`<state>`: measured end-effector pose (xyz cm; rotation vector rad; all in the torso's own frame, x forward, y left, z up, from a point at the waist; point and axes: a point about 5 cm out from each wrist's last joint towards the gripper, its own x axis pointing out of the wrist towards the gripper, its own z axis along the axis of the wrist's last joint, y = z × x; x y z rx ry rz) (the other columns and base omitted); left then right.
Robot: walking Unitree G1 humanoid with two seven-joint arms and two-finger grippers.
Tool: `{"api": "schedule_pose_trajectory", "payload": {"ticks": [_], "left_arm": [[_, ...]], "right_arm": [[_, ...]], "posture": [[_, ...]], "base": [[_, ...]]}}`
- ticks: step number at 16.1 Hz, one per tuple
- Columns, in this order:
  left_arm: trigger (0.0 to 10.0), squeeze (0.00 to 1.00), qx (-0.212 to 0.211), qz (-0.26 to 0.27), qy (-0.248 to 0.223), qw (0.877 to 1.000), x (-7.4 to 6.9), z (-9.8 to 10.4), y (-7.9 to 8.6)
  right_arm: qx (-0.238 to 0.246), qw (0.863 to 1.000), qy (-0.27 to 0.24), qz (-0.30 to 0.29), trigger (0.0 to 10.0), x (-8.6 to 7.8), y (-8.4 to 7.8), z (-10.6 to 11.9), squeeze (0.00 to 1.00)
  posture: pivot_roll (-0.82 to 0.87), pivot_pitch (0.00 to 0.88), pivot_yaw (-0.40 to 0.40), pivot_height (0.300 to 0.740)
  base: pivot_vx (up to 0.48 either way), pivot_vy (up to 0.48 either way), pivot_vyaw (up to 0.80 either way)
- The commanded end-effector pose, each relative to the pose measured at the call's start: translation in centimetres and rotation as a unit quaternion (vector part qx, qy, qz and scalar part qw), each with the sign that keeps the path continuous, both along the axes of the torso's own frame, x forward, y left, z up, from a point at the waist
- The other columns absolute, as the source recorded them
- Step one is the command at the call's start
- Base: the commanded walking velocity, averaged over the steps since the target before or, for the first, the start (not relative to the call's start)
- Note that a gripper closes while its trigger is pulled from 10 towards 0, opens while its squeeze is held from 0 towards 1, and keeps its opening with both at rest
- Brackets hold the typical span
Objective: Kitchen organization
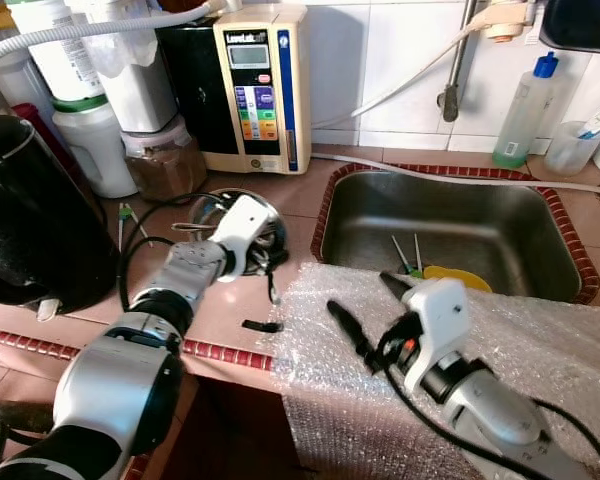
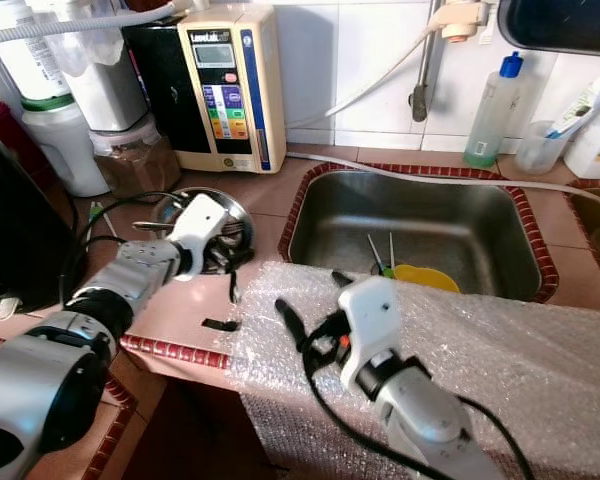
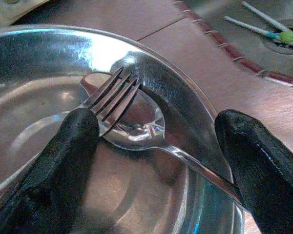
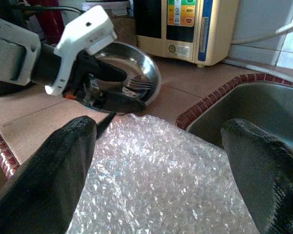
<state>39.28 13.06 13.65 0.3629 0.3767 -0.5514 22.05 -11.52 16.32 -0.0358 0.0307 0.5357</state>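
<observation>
Reaching into a steel bowl [image 1: 270, 215] on the counter [image 1: 230, 310], left of the sink [image 1: 450, 225].
Left gripper [image 3: 154, 141]: fingers spread, one on each side of a fork [image 3: 110, 97] and spoon [image 3: 141, 122] lying inside the bowl, handles over its rim; not pinching either. Right gripper [image 4: 158, 180]: fingers spread, empty, hovering over bubble wrap [image 1: 540, 340] draped across the counter's front edge, by the sink. Yellow dish [image 1: 458, 276] and two thin sticks [image 1: 408, 255] lie in the sink. Water machine [image 1: 260, 85] stands at the back edge.
</observation>
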Motion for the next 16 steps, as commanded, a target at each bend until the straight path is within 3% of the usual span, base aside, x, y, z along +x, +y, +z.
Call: {"api": "schedule_pose_trajectory", "payload": {"ticks": [1,5,9,13,14,16], "left_arm": [[10.0,0.00,-0.005,0.016,0.006,1.000,0.1,0.2,0.9],[10.0,0.00,-0.037,0.031,-0.015,0.999,0.7,1.9,1.8],[10.0,0.00,-0.063,0.035,-0.021,0.997,0.8,2.3,1.9],[10.0,0.00,-0.076,0.091,-0.066,0.991,1.0,2.8,3.2],[10.0,0.00,-0.089,0.117,-0.078,0.986,1.0,2.8,4.1],[10.0,0.00,-0.166,0.111,-0.078,0.977,0.9,3.4,4.6]], "right_arm": [[0.003,1.000,-0.012,0.003,10.0,0.0,-0.1,0.7,0.00],[0.000,1.000,-0.025,-0.008,10.0,0.5,-0.9,1.5,0.00],[-0.002,1.000,-0.029,-0.007,10.0,0.7,-1.1,1.7,0.00],[-0.001,0.999,-0.033,-0.010,10.0,1.1,-1.3,1.9,0.00],[0.003,0.999,-0.033,-0.010,10.0,1.1,-1.2,1.9,0.00],[0.008,0.999,-0.031,-0.008,10.0,1.1,-1.0,1.9,0.00]], "posture": [[-0.06,0.000,0.110,0.740],[-0.05,0.000,0.105,0.740],[-0.05,0.000,0.096,0.740],[-0.04,0.000,0.090,0.740],[-0.04,0.000,0.090,0.740],[-0.04,0.000,0.089,0.740]], "base": [[0.000,0.000,0.00],[0.000,0.000,0.00],[0.000,0.000,0.00],[0.000,0.000,0.00],[0.000,0.000,0.00],[0.000,0.000,0.00]]}}
